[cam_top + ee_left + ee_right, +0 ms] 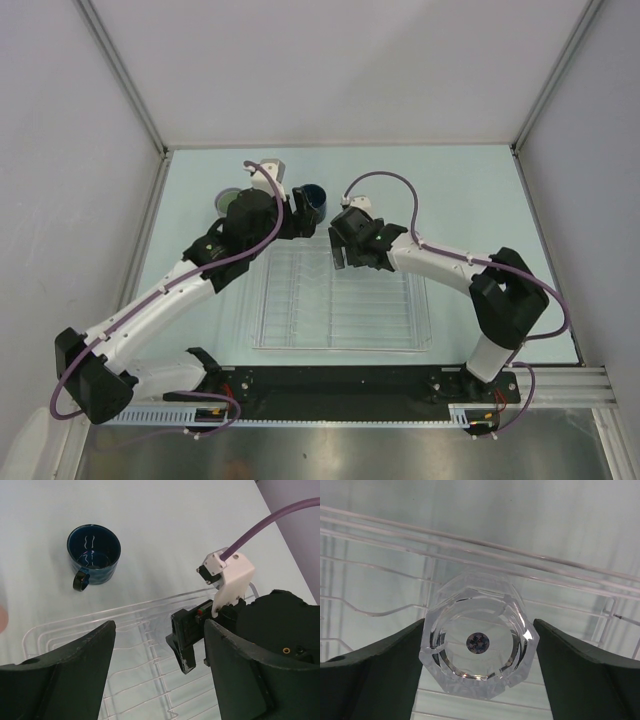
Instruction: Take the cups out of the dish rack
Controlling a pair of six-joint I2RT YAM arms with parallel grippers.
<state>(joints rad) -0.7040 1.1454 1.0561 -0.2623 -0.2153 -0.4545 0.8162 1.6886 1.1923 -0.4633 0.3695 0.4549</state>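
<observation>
The clear dish rack (340,300) lies in the middle of the table. My right gripper (345,250) is at its far edge, closing on a small clear cup (479,642). The cup is upside down, its stickered base towards the camera, with the fingers (380,675) at both its sides. A dark blue handled mug (312,200) stands upright on the table just beyond the rack and also shows in the left wrist view (93,552). My left gripper (160,645) is open and empty above the rack's far left corner, near the mug. Another cup (228,200) stands on the table left of my left gripper.
My right gripper's finger (187,640) is close in front of my left gripper. A pinkish blur (2,617) shows at the left edge of the left wrist view. The walls (120,80) enclose the table on the left, back and right.
</observation>
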